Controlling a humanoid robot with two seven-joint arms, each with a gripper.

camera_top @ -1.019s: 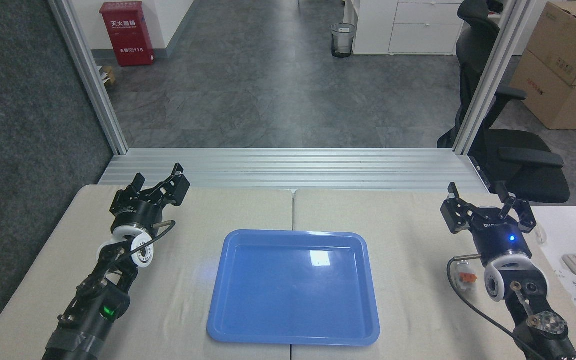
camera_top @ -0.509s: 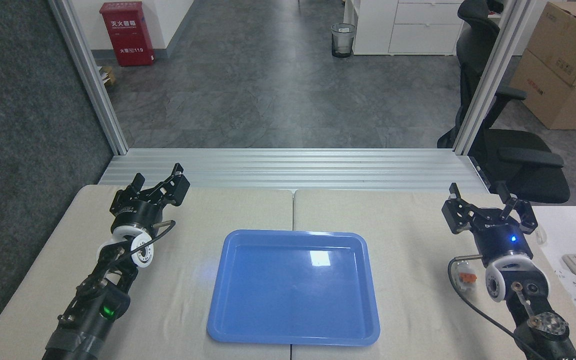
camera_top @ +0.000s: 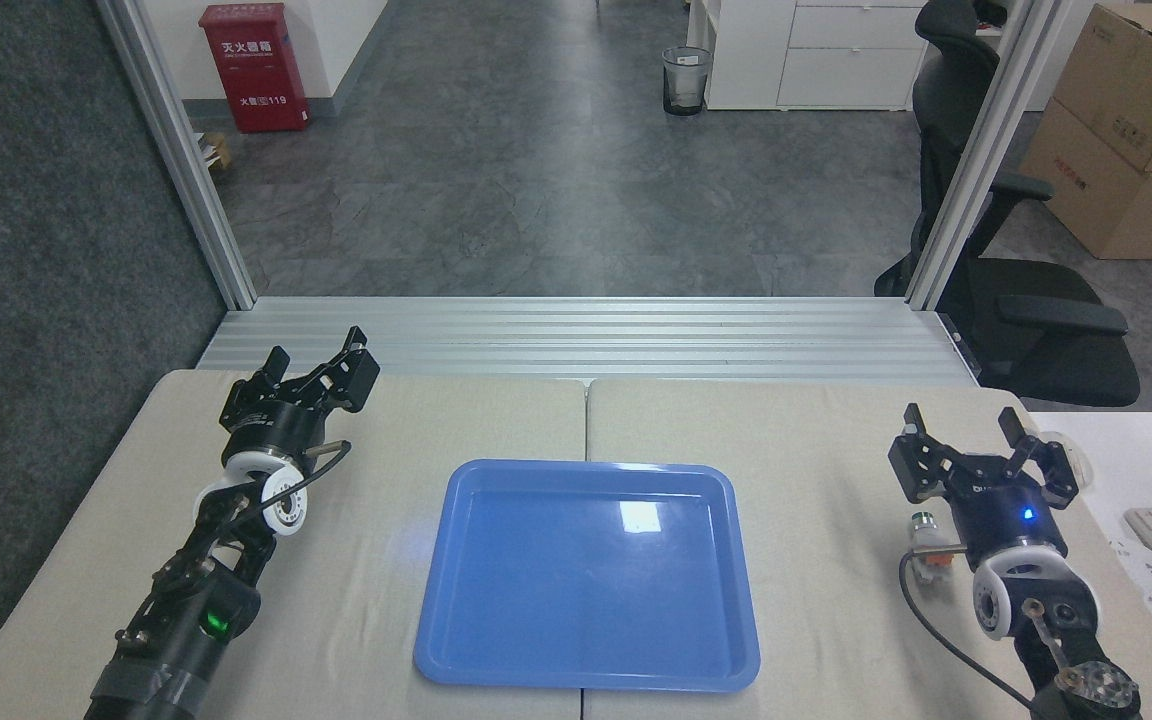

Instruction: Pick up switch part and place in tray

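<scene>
Blue and glossy, the tray [camera_top: 586,575] sits mid-table with nothing in it. Right of the tray, the switch part [camera_top: 926,548] lies on the beige cloth, just beside the right arm's wrist, the arm's cable [camera_top: 921,610] curling near it. Above it the right gripper [camera_top: 984,457] is spread wide, holding nothing. Left of the tray, the left gripper [camera_top: 321,365] is parted too, empty.

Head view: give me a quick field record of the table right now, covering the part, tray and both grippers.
switch part: on the table right of the tray, beside the right arm's wrist, not gripped
tray: centre of table, nothing in it
right gripper: open, empty, beyond the part
left gripper: open, empty, left of the tray
task state: part not yet picked up
</scene>
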